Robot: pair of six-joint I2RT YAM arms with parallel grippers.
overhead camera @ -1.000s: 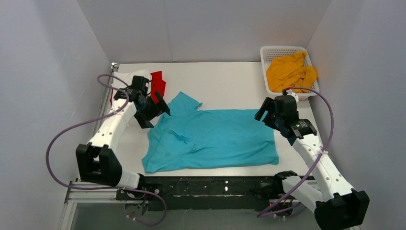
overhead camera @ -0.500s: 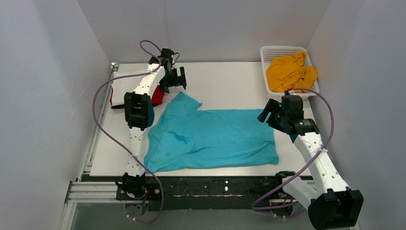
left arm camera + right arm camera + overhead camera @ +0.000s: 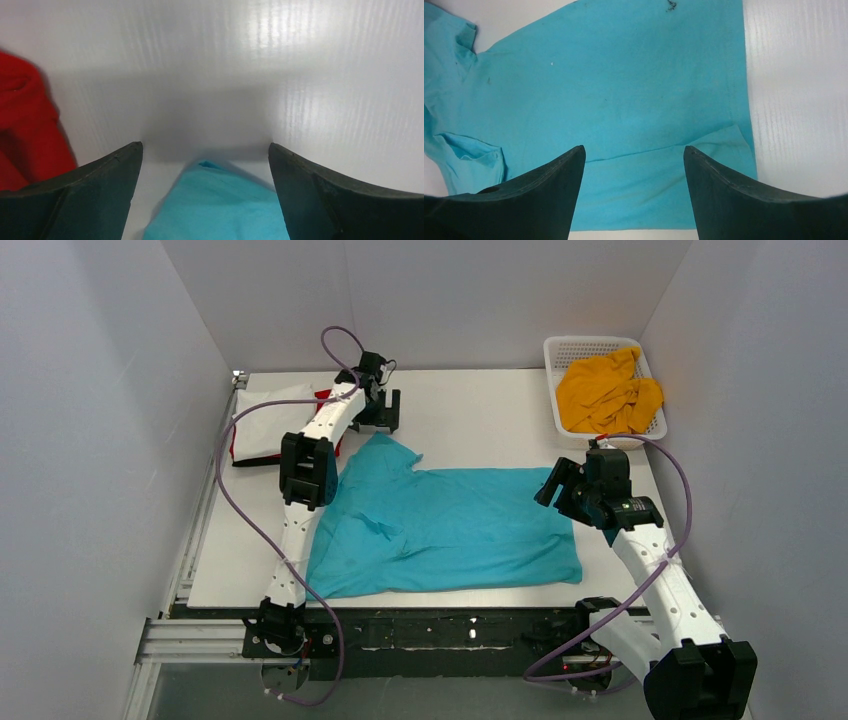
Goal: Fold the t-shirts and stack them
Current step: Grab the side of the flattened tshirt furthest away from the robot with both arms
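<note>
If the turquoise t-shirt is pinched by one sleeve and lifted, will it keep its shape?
Probably not: the turquoise t-shirt lies flat with soft wrinkles and a folded-over flap, so it would likely sag from one pinch. It looks thin, probably light. Pushed on the smooth table, it may bunch rather than slide.

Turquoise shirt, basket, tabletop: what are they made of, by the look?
Turquoise shirt: soft matte cloth, likely cotton knit; wrinkles, stitched hem. Basket: white plastic, seemingly; rigid moulded lattice. Tabletop: probably white fluted plastic sheet; fine parallel ribs, faint sheen.
</note>
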